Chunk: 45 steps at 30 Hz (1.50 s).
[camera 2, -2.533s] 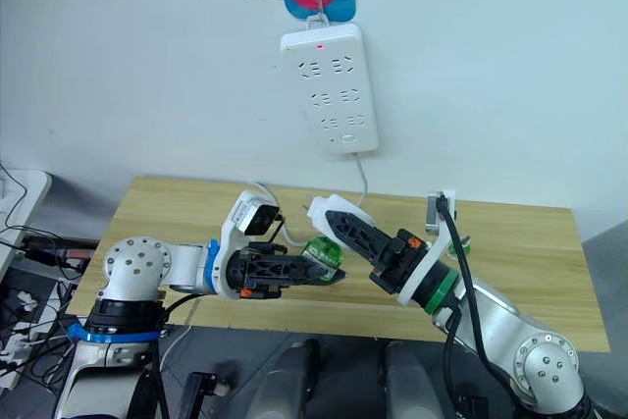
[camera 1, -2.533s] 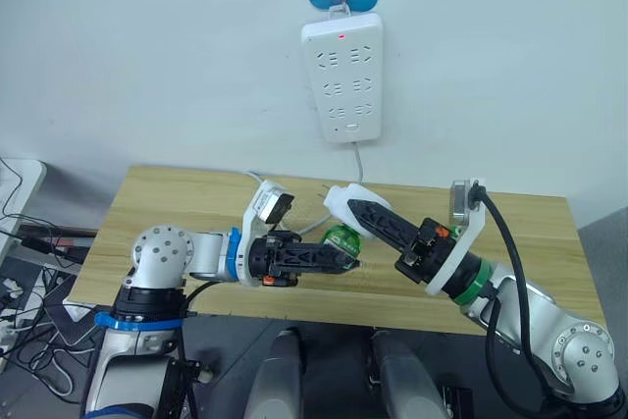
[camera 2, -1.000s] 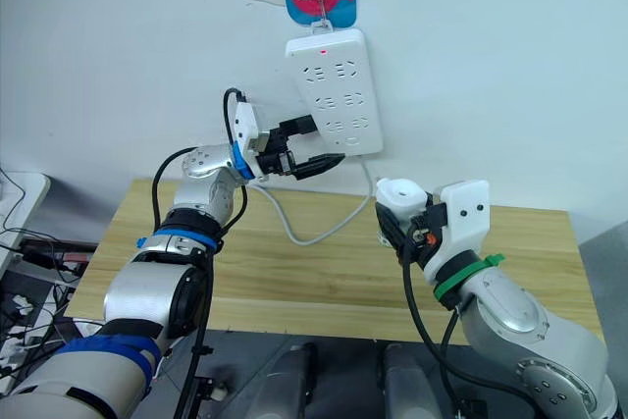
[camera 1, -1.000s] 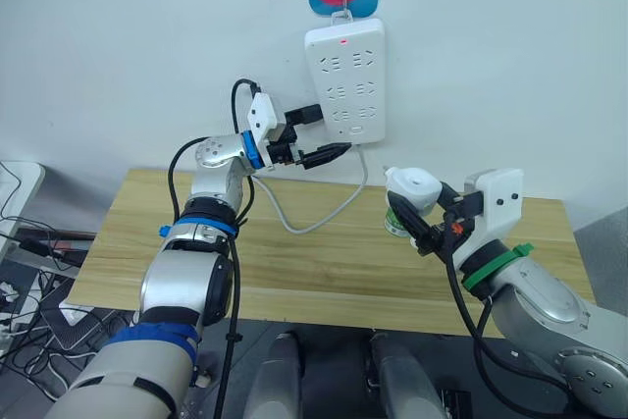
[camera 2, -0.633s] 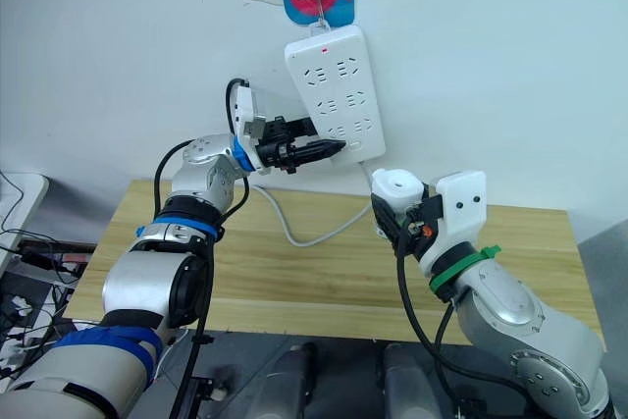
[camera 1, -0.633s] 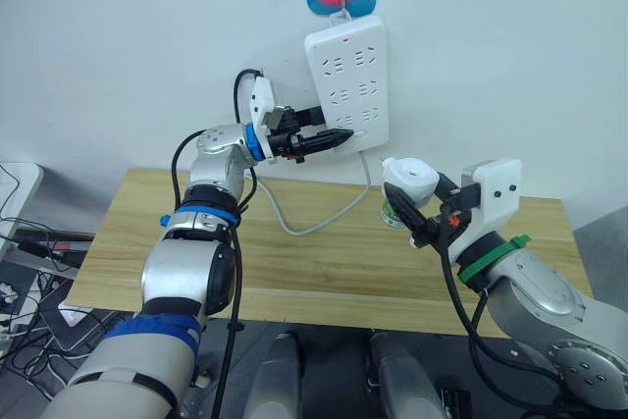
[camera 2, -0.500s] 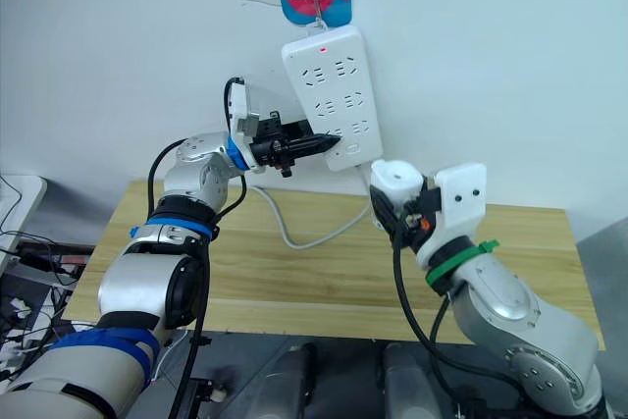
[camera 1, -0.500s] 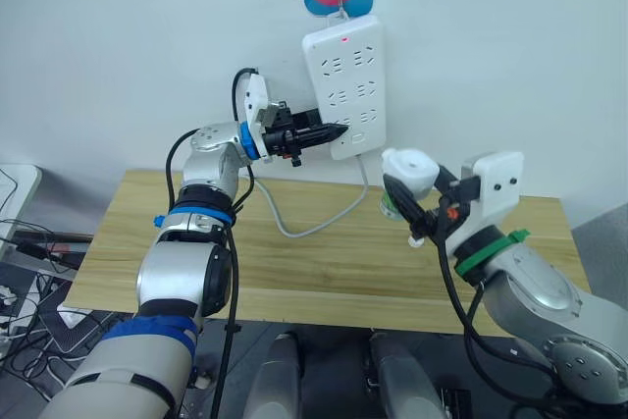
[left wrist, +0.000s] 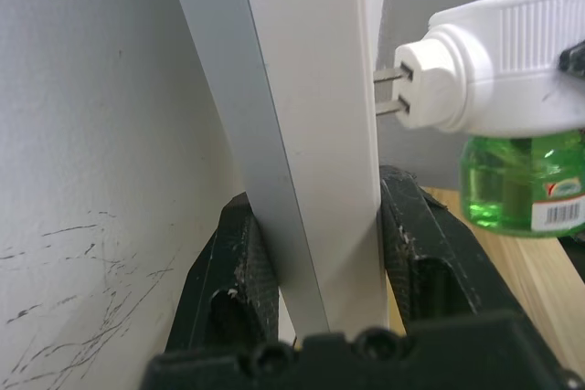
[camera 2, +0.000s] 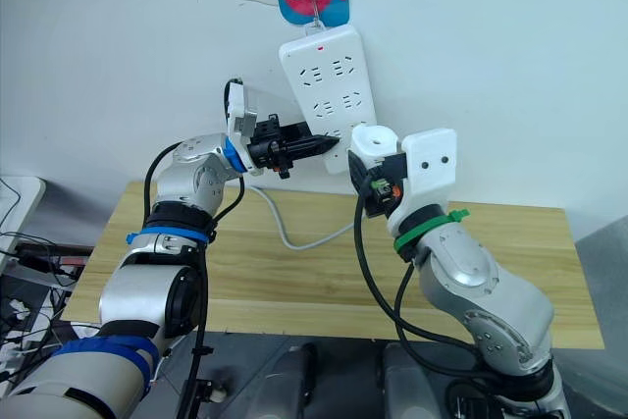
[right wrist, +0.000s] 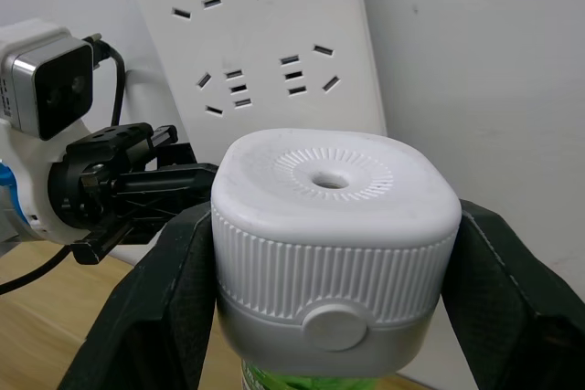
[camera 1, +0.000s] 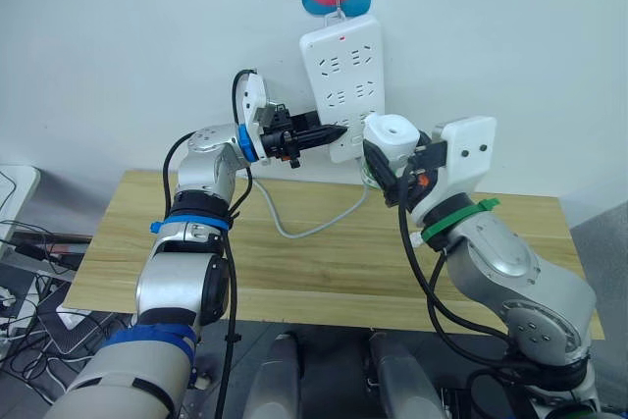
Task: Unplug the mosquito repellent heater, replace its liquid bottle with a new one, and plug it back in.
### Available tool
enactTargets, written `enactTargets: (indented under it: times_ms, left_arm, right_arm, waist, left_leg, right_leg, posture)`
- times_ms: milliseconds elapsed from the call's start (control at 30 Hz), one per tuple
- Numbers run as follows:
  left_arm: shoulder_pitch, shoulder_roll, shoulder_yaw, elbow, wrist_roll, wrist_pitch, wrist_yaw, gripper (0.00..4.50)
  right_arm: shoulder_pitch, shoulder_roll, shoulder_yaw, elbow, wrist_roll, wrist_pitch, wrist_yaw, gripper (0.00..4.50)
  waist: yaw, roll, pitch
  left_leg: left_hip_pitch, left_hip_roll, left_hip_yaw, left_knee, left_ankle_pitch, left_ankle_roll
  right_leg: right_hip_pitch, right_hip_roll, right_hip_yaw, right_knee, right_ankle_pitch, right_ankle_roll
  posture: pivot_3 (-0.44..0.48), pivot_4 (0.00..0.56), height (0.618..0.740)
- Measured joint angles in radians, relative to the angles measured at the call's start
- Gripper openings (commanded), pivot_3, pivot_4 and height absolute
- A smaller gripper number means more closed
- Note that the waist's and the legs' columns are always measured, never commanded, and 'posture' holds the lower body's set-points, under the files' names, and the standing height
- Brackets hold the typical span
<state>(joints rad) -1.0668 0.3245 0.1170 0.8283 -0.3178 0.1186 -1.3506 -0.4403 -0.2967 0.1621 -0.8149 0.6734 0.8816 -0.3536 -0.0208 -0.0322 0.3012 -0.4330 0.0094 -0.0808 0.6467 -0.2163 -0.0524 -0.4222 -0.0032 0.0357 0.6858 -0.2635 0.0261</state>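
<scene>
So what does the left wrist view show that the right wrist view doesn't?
The left wrist view alone shows the heater's two plug prongs, just short of the power strip's face, and the green bottle under it, with the left hand clamped on the strip's edge. The right wrist view alone shows the strip's socket holes and the heater's top vent between the right hand's fingers. Both show the heater and the power strip.
</scene>
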Motion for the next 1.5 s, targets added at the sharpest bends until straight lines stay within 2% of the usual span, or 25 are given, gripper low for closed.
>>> enactTargets:
  times_ms: [300, 767, 900, 1500]
  left_arm:
    - [0.010, 0.000, -0.001, -0.026, 0.000, 0.015, 0.005, 1.29]
    - [0.026, 0.001, -0.001, -0.053, -0.008, 0.028, 0.009, 1.29]
    - [0.028, 0.001, -0.001, -0.053, -0.013, 0.027, 0.009, 1.29]
    - [0.039, 0.003, -0.003, -0.072, -0.015, 0.028, 0.011, 1.29]
  right_arm:
    - [0.017, 0.060, -0.005, 0.007, -0.068, 0.007, 0.041, 3.05]
    - [0.068, 0.085, -0.015, -0.010, -0.139, 0.089, 0.089, 3.05]
    - [0.068, 0.104, -0.023, -0.018, -0.145, 0.107, 0.094, 3.05]
    - [0.017, 0.168, -0.054, -0.055, -0.181, 0.133, 0.129, 3.05]
  waist:
    - [0.001, 0.000, 0.000]
    - [0.001, 0.000, 0.000]
    - [0.001, 0.000, 0.000]
    - [0.011, 0.001, -0.001]
  left_leg:
    - [0.000, 0.000, 0.000, 0.000, 0.000, 0.000]
    - [0.000, 0.000, 0.000, 0.000, 0.000, 0.000]
    - [0.000, 0.000, 0.000, 0.000, 0.000, 0.000]
    - [0.000, 0.000, 0.001, 0.000, 0.002, -0.003]
  right_leg:
    - [0.000, 0.000, 0.000, 0.000, 0.000, 0.000]
    - [-0.001, 0.000, 0.000, 0.000, 0.000, 0.000]
    - [-0.001, 0.000, 0.000, 0.000, 0.000, 0.000]
    - [-0.002, 0.000, 0.001, 0.002, 0.000, 0.000]
  posture:
    - [0.100, 0.274, 0.740]
    - [0.106, 0.265, 0.740]
    - [0.114, 0.243, 0.740]
    - [0.115, 0.223, 0.740]
